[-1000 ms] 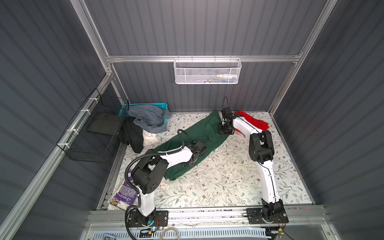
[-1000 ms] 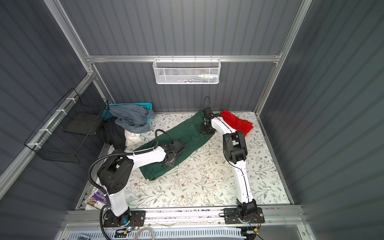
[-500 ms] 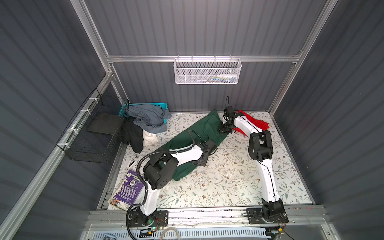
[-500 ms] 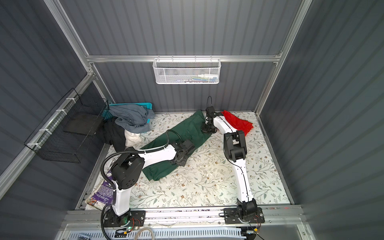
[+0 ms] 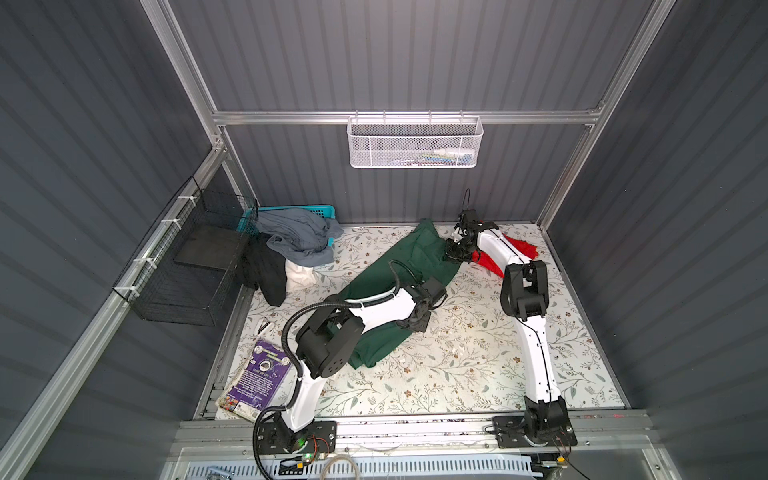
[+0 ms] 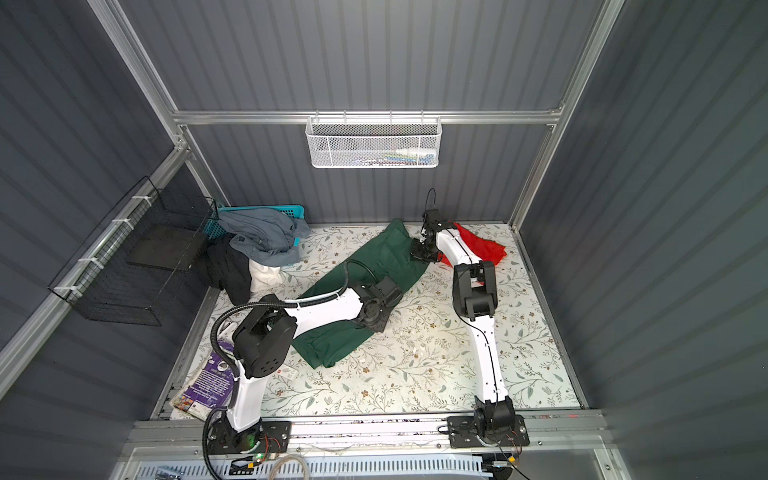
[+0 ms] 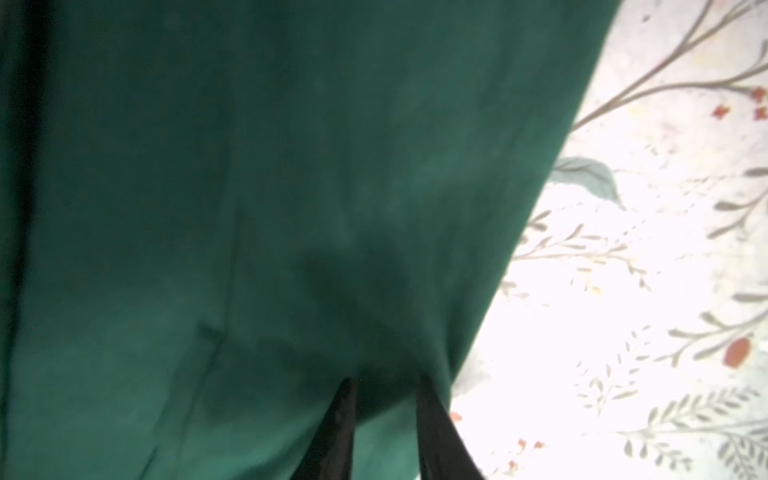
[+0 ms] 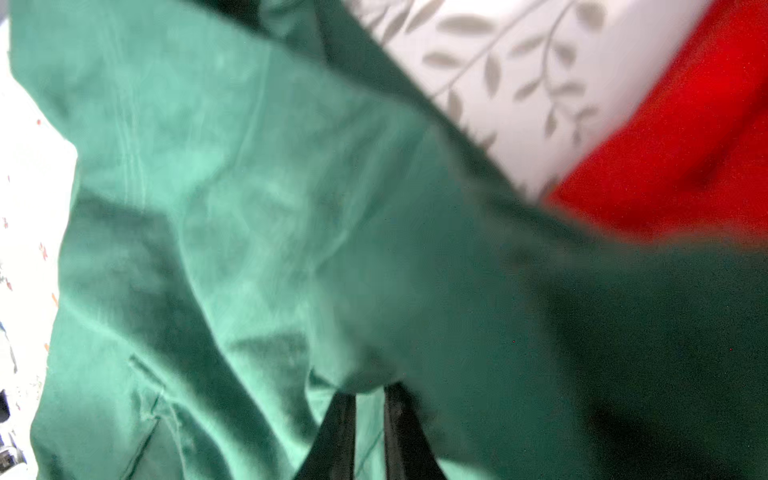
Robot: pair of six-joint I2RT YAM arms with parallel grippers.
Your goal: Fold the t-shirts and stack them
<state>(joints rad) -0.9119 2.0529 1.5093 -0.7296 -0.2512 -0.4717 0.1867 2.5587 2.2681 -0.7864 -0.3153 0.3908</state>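
1. Since a second ago, the left arm has swung its elbow toward the middle. It has carried the left gripper (image 5: 417, 322) across the green shirt (image 5: 411, 255) to its right-hand edge. The right gripper (image 5: 455, 251) has barely shifted at the shirt's far end.
2. In both top views the green shirt (image 6: 382, 257) lies as a long diagonal band on the counter (image 5: 457, 365), from the far middle to the near left. The left gripper (image 6: 370, 322) is low at its right edge, about halfway along. The right gripper (image 6: 419, 253) is at the far right corner of the shirt. The red shirt (image 5: 521, 247) lies crumpled near the counter's far right corner, partly hidden by the right arm. A grey garment (image 5: 299, 232) is heaped at the far left.
3. In the left wrist view the green shirt (image 7: 249, 208) fills most of the frame, with the counter (image 7: 623, 270) beside it. The left gripper (image 7: 386, 390) pinches a fold near the shirt's edge, and cloth is bunched between its slightly parted fingers (image 7: 340, 436).
4. The right wrist view is blurred. The right gripper (image 8: 370, 399) pinches the green shirt (image 8: 249, 208), its fingers (image 8: 336, 440) nearly together with cloth between them. The red shirt (image 8: 685, 145) lies beyond a strip of counter (image 8: 519, 83) and meets the green cloth at one end.
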